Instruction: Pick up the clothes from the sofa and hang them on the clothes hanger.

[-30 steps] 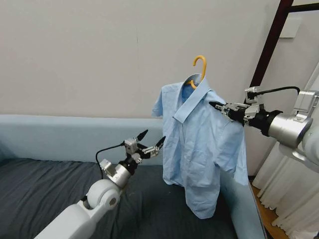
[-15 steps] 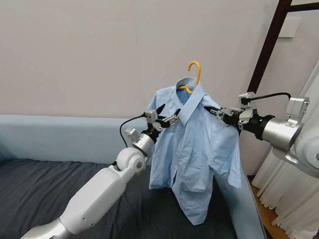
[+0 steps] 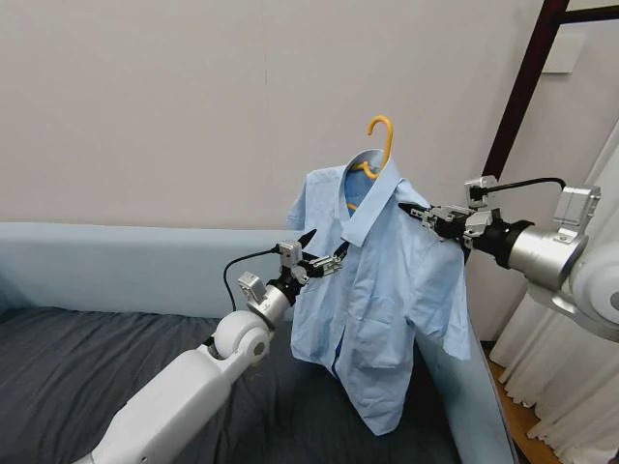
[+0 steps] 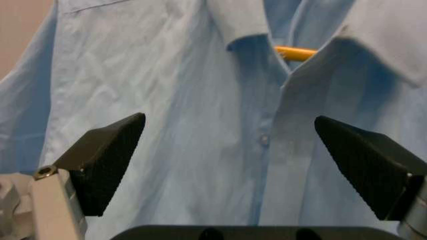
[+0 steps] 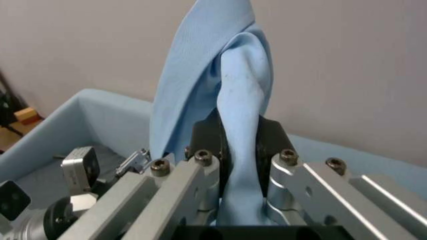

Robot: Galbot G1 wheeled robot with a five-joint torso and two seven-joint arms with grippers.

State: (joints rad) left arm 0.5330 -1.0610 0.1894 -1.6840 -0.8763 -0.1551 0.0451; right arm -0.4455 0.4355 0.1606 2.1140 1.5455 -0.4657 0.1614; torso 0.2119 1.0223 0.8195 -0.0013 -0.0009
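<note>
Light blue shirt hangs in mid-air at centre-right of the head view, draped on a yellow hanger whose hook sticks up above the collar against the plain wall. The shirt is off the sofa and its hem dangles over the sofa's right end. The right gripper reaches in from the right edge, fingers pressed together on the shirt's shoulder. In the right wrist view a fold of blue cloth is pinched between the black pads and rises straight up from them. The left gripper sits centre frame, just left of the shirt front and below the collar. Its fingers are spread wide and hold nothing. Can't tell if the tips touch the cloth. In the left wrist view both black fingertips stand far apart at the lower corners, with the shirt's placket, a button and the collar between and beyond them. A short bit of yellow hanger shows in the collar opening, upper centre. The left arm comes up from the lower left over the dark seat cushion. A dark slanted pole stands in the upper right and a pale curtain in the lower right corner.
</note>
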